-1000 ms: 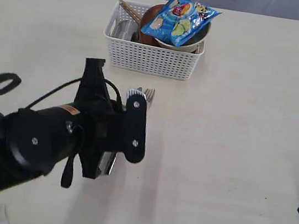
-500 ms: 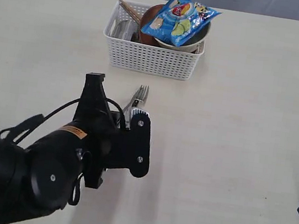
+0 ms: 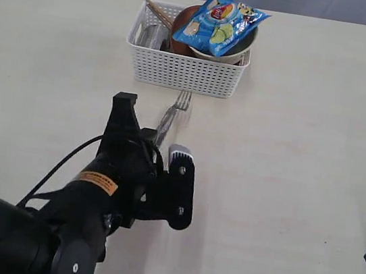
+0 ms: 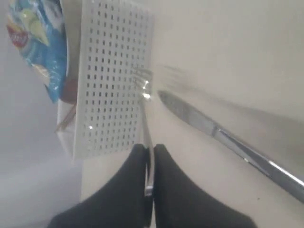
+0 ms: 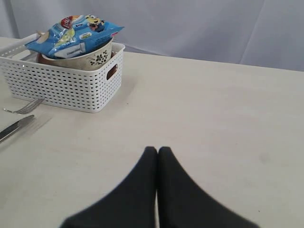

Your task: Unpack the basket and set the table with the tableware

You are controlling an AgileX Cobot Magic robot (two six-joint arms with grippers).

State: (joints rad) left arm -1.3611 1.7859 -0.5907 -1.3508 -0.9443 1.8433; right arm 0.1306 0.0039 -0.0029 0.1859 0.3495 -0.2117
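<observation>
Your exterior view: the basket (image 3: pixel 185 72) sits on the table (image 3: pixel 302 160) with a blue chip bag (image 3: pixel 221 21) on top. The fork (image 3: pixel 171 116) has its tines just beside the basket wall.

Left wrist view: your left gripper (image 4: pixel 148 159) clamps the fork handle, and the knife (image 4: pixel 228 140) lies on the table just beside it.

Right wrist view: your right gripper (image 5: pixel 157 156) is pinched closed and empty, well apart from the basket.

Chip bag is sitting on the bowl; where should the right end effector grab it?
Pinch the chip bag by its crimped end poking past the bowl rim, coming from above on the right arm's side: that flat edge overhangs free, while the puffed middle would likely slip.
</observation>
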